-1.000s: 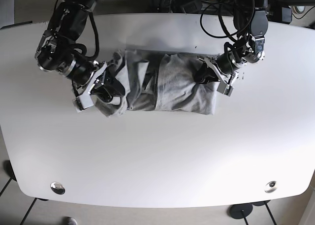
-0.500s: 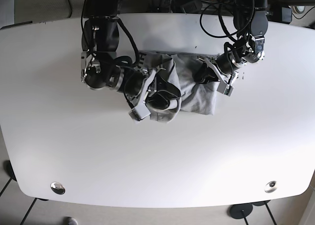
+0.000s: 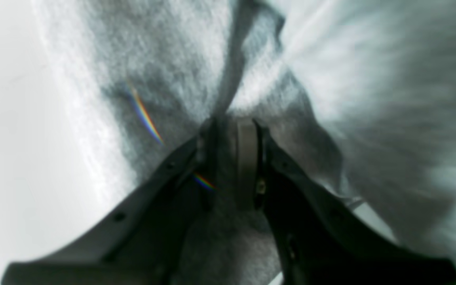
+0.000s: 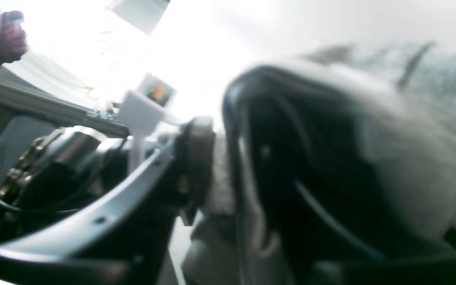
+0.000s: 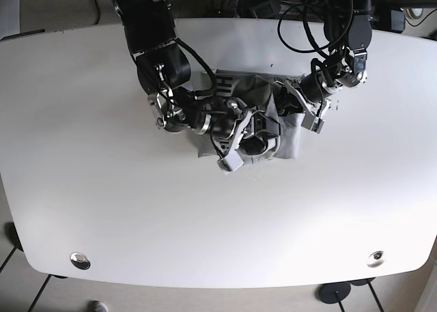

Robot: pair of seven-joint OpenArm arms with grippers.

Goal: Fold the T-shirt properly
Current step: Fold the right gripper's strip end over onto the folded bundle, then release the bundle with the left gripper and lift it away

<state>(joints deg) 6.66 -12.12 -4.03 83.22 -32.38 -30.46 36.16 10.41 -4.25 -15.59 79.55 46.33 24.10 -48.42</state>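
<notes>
The grey T-shirt lies bunched at the back middle of the white table. My right gripper is opening to release a fold of the T-shirt over the shirt's right half, close to my left gripper. The right wrist view is blurred but shows grey cloth between the right gripper's parting fingers. My left gripper rests at the shirt's right edge. In the left wrist view its fingers are shut on a ridge of the T-shirt.
Cables and dark equipment lie beyond the table's back edge. Two round metal fittings sit in the table near its front corners. The two arms are close together over the shirt.
My right gripper has carried the shirt's left side across to the right, over the rest of the shirt. My left gripper has stayed in place, still pinching the right edge.
</notes>
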